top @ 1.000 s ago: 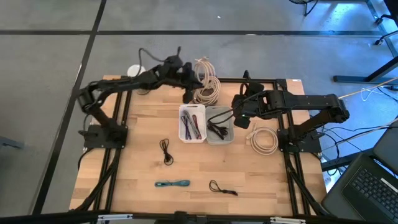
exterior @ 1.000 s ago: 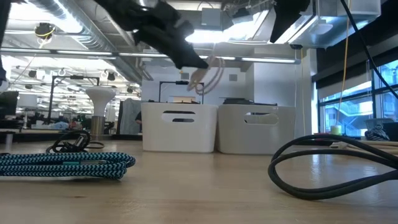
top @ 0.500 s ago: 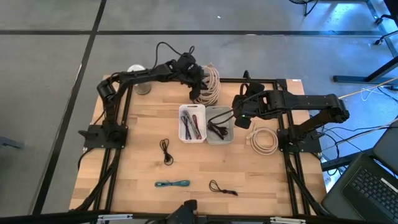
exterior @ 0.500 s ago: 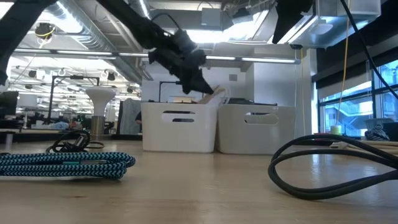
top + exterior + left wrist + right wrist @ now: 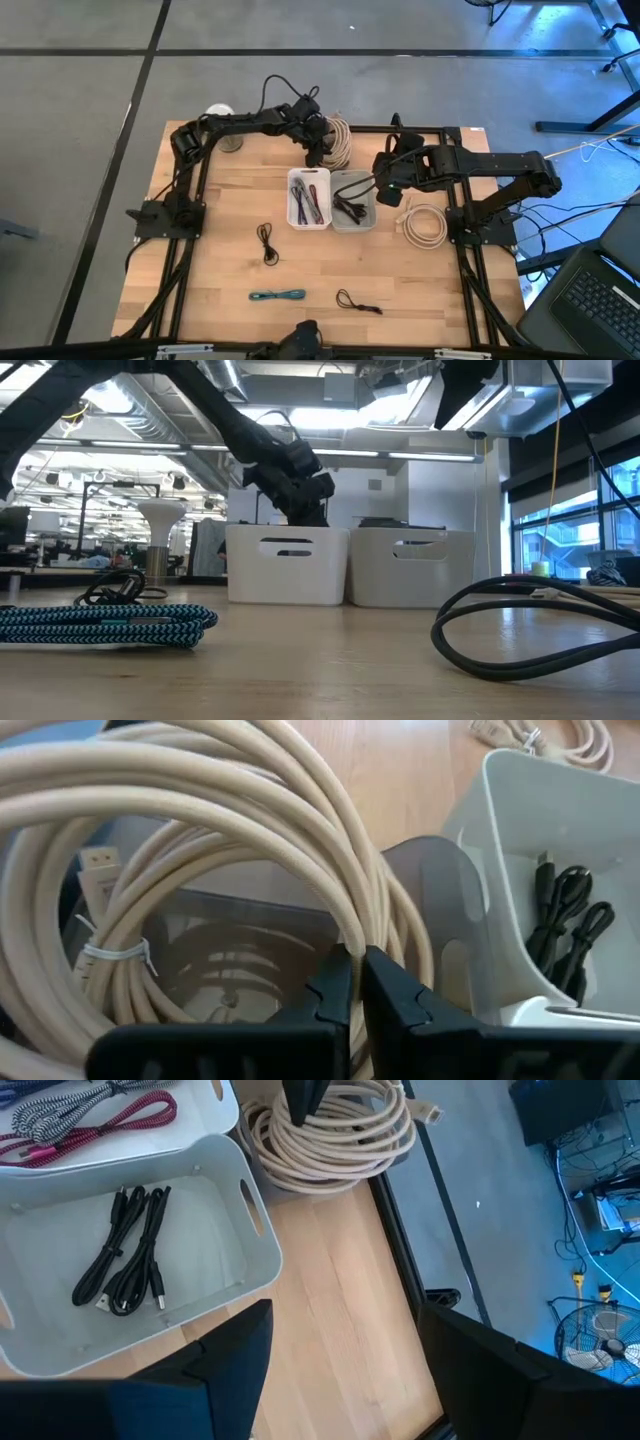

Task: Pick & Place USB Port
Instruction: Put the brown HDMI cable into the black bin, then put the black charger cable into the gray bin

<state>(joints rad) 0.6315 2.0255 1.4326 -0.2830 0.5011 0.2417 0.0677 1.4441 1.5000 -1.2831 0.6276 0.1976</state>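
Observation:
A beige coiled cable lies at the table's far edge, behind two white bins. My left gripper stands over the coil's near-left side, shut on it; the left wrist view shows the coil close up. The left bin holds coloured braided cables. The right bin holds a black cable. My right gripper hovers open at the right bin's right side, touching nothing; its fingers stand wide apart. In the low view my left gripper dips behind the bins. My left gripper pinches one strand of the beige coil between its two fingers, coming from above and slanting down, the fingers across the strand. The coil's other turns hang in and over a third, grey bin at the far edge.
A second beige coil lies right of the bins. Nearer lie a small black cable, a teal braided cable and another black cable. A lamp with a white shade stands at the far left corner.
My left gripper has gone down and a little toward the right, still shut on the beige coil. The coil, hanging clear above the bins a second ago in the low view, has sunk out of sight behind them.

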